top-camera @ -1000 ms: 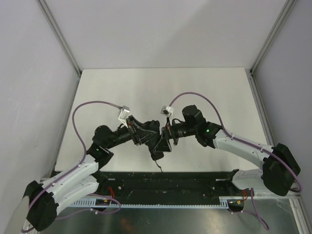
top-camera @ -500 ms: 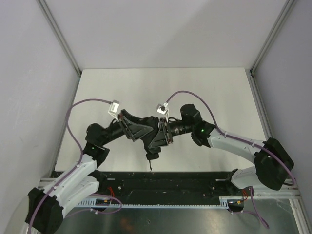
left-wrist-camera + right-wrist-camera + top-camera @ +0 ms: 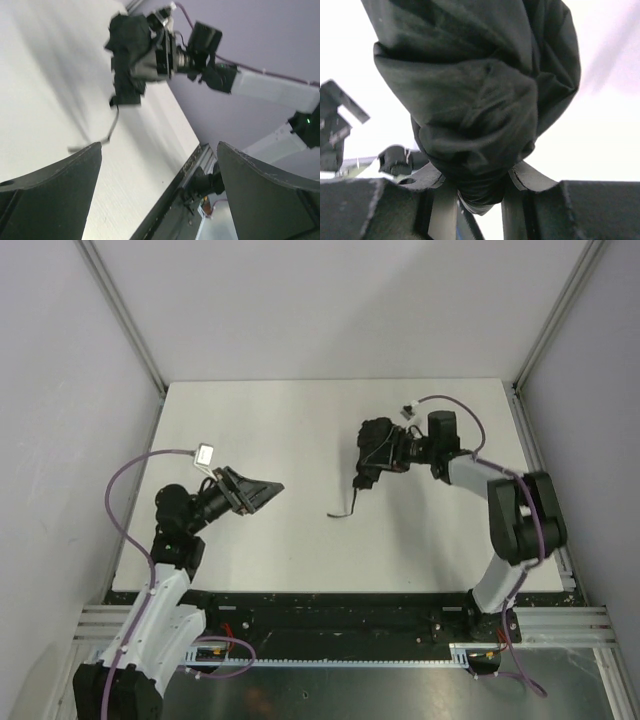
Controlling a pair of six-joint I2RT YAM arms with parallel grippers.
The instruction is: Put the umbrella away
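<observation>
The umbrella (image 3: 371, 456) is a folded bundle of black fabric held above the white table at the right of centre, its thin wrist cord (image 3: 348, 508) trailing down to the table. My right gripper (image 3: 391, 451) is shut on the umbrella's end; in the right wrist view the fabric (image 3: 475, 90) bulges out from between the fingers (image 3: 443, 212) of this gripper (image 3: 477, 202). My left gripper (image 3: 262, 490) stands open and empty far to the left. Its wrist view shows the umbrella (image 3: 129, 55) and the cord (image 3: 113, 129) well beyond this gripper (image 3: 159, 192).
The white table (image 3: 260, 420) is closed in by grey walls at the left, back and right. A black and aluminium rail (image 3: 340, 612) runs along the near edge by the arm bases. Purple cables loop over both arms.
The left gripper opened, let go of the umbrella and drew back to the left. The right gripper closed on the umbrella and carried it toward the back and to the right.
</observation>
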